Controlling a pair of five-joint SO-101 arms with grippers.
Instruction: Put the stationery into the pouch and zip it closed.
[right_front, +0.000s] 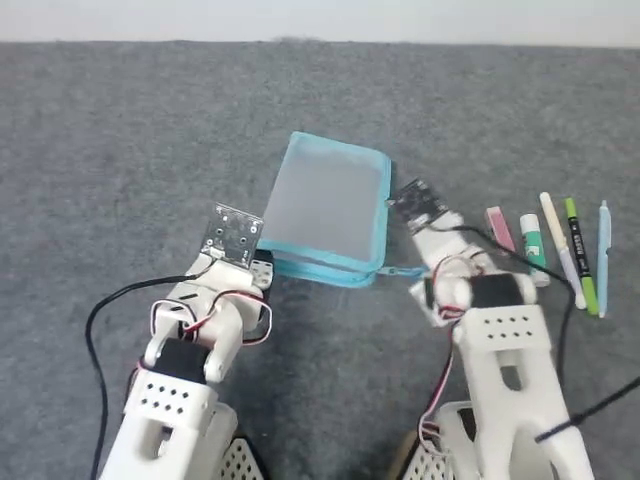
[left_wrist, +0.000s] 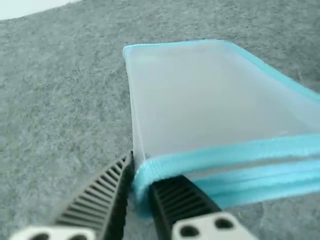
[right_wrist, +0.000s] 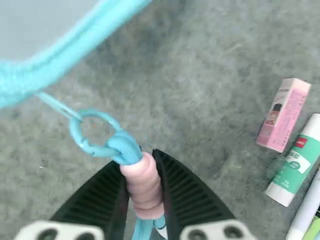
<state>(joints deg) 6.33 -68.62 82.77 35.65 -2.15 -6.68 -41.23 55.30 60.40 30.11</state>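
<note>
Left gripper (left_wrist: 140, 172) clamps the pouch (left_wrist: 200, 105) by its corner to anchor it, while the right gripper (right_wrist: 140, 161) clenches the pink zip pull (right_wrist: 144, 192), seemingly ready to work the zip for the stationery (right_front: 560, 245) lying alongside.

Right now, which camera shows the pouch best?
The high view: the whole pouch shows, lying flat. The left wrist view has one corner, pinched by the left gripper; the right wrist view has its edge and zip pull.
</note>
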